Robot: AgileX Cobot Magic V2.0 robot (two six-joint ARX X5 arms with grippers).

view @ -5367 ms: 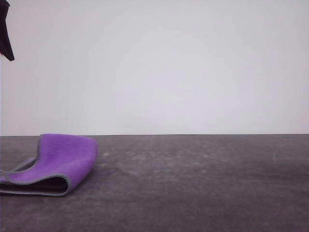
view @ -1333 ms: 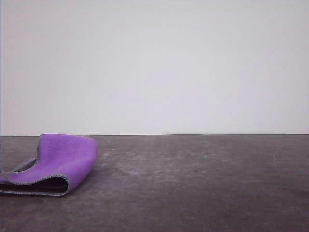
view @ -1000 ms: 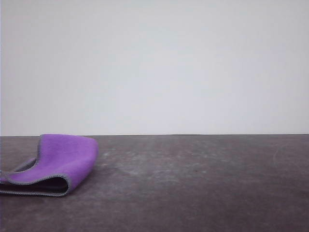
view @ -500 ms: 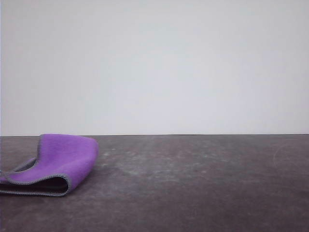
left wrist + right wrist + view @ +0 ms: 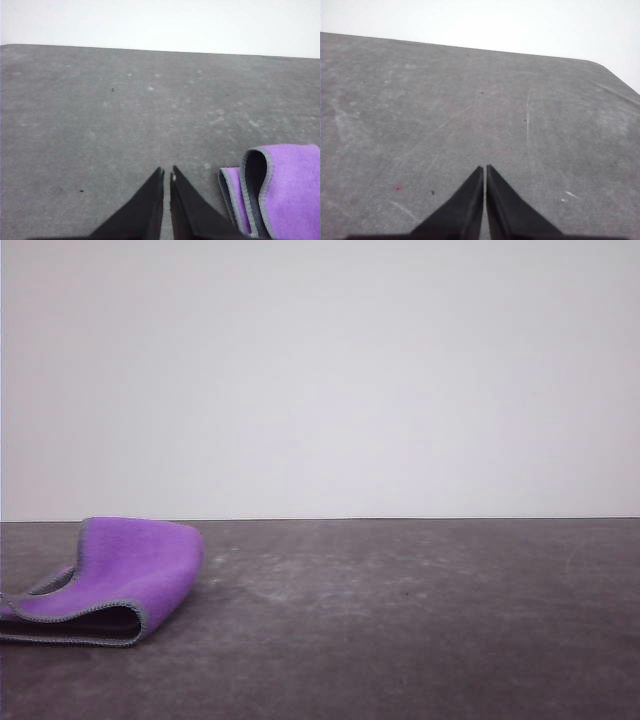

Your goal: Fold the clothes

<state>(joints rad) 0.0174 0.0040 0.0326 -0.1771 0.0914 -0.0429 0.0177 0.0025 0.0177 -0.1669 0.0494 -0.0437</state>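
One folded cloth [image 5: 130, 575] lies at the left of the grey worktop [image 5: 400, 620], both end effectors free of it.

The cloth is doubled over with its purple face outward, grey stitched edging along the fold and a dark inner face showing in the loose loop. In the left wrist view the left end effector [image 5: 166, 173] has its black fingers drawn almost together, holding nothing, with the cloth just beside it. In the right wrist view the right end effector [image 5: 485, 168] is likewise pinched narrow and empty above bare, scuffed worktop.
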